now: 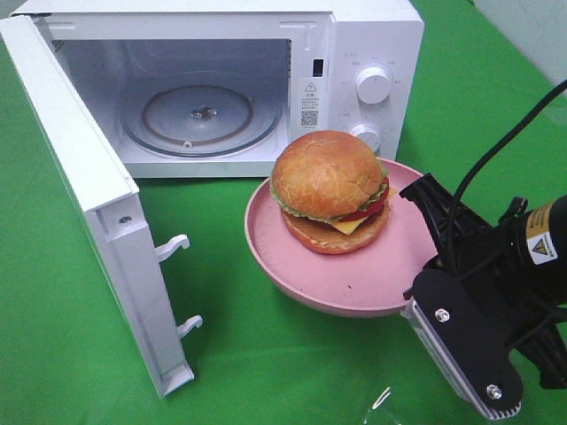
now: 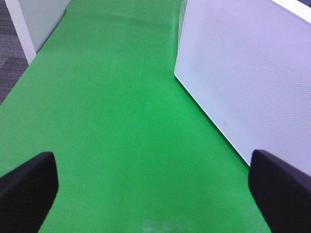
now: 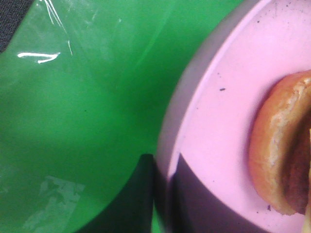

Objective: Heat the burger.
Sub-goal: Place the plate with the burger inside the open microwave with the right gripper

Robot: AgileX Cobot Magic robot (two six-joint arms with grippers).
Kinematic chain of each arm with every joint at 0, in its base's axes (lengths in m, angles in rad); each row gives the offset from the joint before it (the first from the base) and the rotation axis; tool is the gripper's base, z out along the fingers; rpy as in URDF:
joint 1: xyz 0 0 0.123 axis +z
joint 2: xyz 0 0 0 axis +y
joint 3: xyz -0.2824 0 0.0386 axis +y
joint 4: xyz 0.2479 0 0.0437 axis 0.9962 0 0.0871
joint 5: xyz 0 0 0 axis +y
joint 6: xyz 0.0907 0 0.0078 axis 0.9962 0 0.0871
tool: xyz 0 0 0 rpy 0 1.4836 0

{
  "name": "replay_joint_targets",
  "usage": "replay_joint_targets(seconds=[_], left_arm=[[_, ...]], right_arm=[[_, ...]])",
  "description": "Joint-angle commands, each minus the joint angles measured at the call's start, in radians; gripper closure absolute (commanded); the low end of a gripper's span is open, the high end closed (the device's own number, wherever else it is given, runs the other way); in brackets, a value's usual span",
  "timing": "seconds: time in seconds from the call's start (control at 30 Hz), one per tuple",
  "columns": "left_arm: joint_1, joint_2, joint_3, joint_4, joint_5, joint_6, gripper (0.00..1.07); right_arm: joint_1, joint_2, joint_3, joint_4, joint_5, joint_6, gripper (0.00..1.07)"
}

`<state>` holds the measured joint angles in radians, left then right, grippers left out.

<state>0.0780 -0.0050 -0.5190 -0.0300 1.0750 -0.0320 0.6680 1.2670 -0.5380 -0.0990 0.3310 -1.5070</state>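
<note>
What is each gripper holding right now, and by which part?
Right gripper grips the pink plate by its rim, with the burger sitting on it. Left gripper is open, holding nothing.

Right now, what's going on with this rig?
The right gripper is shut on the rim of the pink plate, which carries the burger, in front of the microwave. Its door is swung open and nothing sits on the glass turntable. The left gripper is open and holds nothing, over the green cloth beside the door. The burger is not yet inside.
</note>
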Motion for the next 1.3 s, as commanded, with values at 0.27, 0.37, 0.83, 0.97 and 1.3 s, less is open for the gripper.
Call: replay_joint_targets(seconds=[0.27, 0.37, 0.83, 0.97, 1.3], left_arm=[[0.002, -0.015, 0.003, -0.007, -0.008, -0.001, 0.08], [0.002, -0.015, 0.003, -0.007, -0.008, -0.001, 0.08], [0.002, -0.015, 0.003, -0.007, -0.008, -0.001, 0.08], [0.002, -0.015, 0.003, -0.007, -0.008, -0.001, 0.08], [0.002, -0.015, 0.003, -0.007, -0.008, -0.001, 0.08]], right_arm=[[0.001, 0.026, -0.043, -0.008, -0.065, 0.025, 1.05], [0.001, 0.065, -0.096, 0.0, -0.062, 0.035, 1.05], [0.024, 0.172, -0.205, -0.012, -0.048, 0.077, 1.05], [0.042, 0.203, -0.228, -0.038, -0.05, 0.094, 1.05], [0.07, 0.314, -0.335, -0.117, -0.057, 0.188, 1.07]])
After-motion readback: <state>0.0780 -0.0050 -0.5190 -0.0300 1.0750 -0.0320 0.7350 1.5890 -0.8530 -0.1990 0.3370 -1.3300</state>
